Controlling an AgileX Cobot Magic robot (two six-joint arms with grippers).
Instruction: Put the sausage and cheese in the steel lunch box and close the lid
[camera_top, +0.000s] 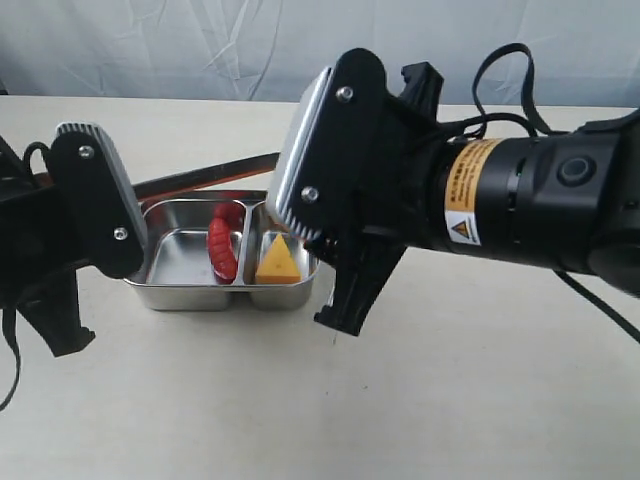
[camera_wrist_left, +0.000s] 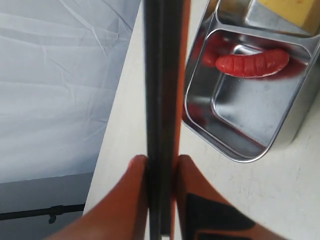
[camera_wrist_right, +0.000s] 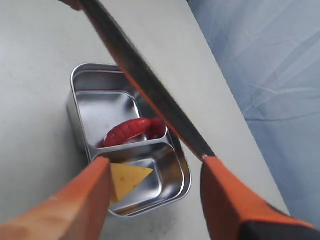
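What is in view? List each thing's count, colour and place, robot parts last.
table: one, cream, under everything
backdrop: one, pale blue-grey, behind the table
steel lunch box: one, silver, on the table
sausage: one, red, box's larger compartment
cheese: one, yellow, smaller compartment
lid: one, dark, held on edge beyond the box
left arm: one, black, jaws shut on the lid
right arm: one, black, jaws open over the box

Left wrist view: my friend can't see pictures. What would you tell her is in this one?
The left gripper pinches the lid edge-on, so it looks like a dark stripe through the middle. Beside it, the open steel lunch box sits on a pale table, with the red sausage in one compartment and a bit of yellow cheese in the next.
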